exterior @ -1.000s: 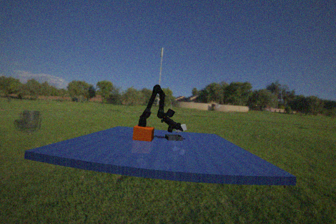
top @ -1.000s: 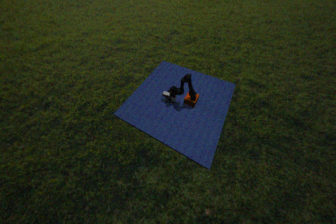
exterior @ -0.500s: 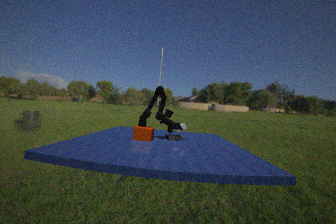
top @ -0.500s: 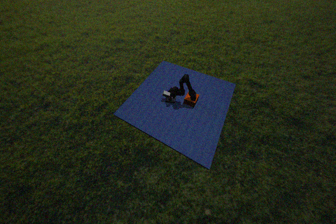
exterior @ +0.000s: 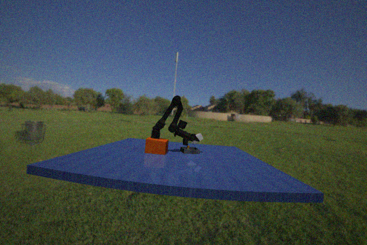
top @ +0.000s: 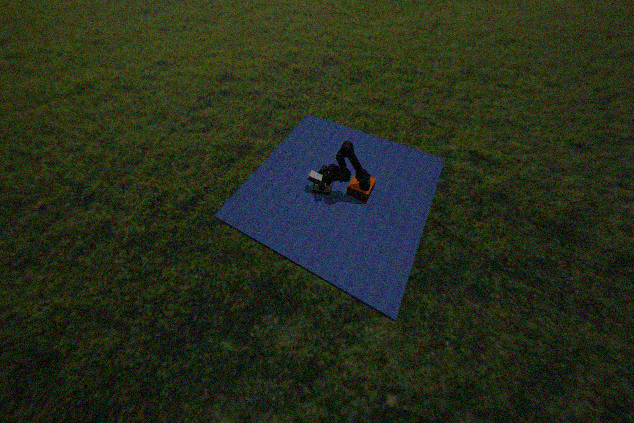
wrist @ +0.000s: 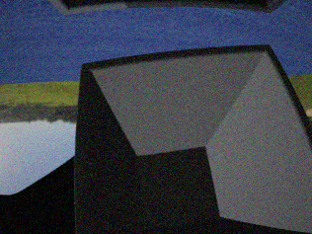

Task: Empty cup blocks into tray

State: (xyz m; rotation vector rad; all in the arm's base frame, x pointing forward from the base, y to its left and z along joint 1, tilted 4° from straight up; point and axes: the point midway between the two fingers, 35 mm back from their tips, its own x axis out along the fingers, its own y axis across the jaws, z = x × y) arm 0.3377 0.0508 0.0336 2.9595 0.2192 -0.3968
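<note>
My gripper (top: 320, 176) (exterior: 196, 138) is shut on a light grey, square cup (top: 315, 175) (exterior: 199, 137) (wrist: 173, 98). It holds the cup above the shallow grey tray (exterior: 191, 150), strongly tipped. In the wrist view the cup's mouth faces the camera, and no blocks show inside; its lower inside is in deep shadow. The tray's dark edge also shows at the top of that view. A small orange block (exterior: 187, 146) shows just at the tray's top in the exterior view. The rest of the tray's inside is hidden or too small to tell.
The arm's base stands on an orange box (top: 358, 192) (exterior: 156, 146) beside the tray. Both are on a blue table (top: 317, 233) (exterior: 118, 171) with grass around it. A wire basket (exterior: 33, 131) stands far off on the grass.
</note>
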